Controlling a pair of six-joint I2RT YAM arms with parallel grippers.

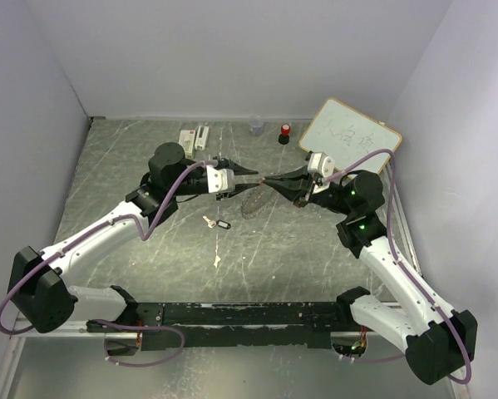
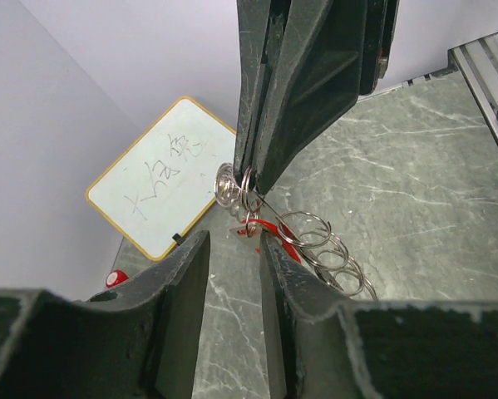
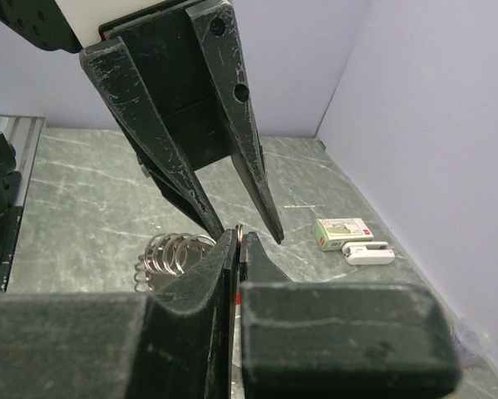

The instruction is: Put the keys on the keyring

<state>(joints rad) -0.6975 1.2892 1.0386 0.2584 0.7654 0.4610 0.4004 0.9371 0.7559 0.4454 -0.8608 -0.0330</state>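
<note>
The keyring [image 1: 253,203], a silver ring of several wire loops, hangs between the two gripper tips at mid table. My right gripper [image 1: 268,179] is shut on a thin loop at its top, as the right wrist view [image 3: 239,237] shows. The red-headed key [image 2: 269,229] hangs just under that pinch, beside the keyring's loops [image 2: 323,249]. My left gripper [image 1: 250,176] is open and empty, tip to tip with the right one. Its fingers [image 2: 190,283] stand on either side of the hanging red key. The black-tagged key [image 1: 216,223] lies on the table, left of the keyring.
A whiteboard [image 1: 350,137] leans at the back right. A red-topped black cylinder [image 1: 286,133] and a small clear cup [image 1: 256,125] stand at the back. Two white boxes [image 1: 194,137] lie at the back left. A small pale bit [image 1: 218,260] lies nearer the front.
</note>
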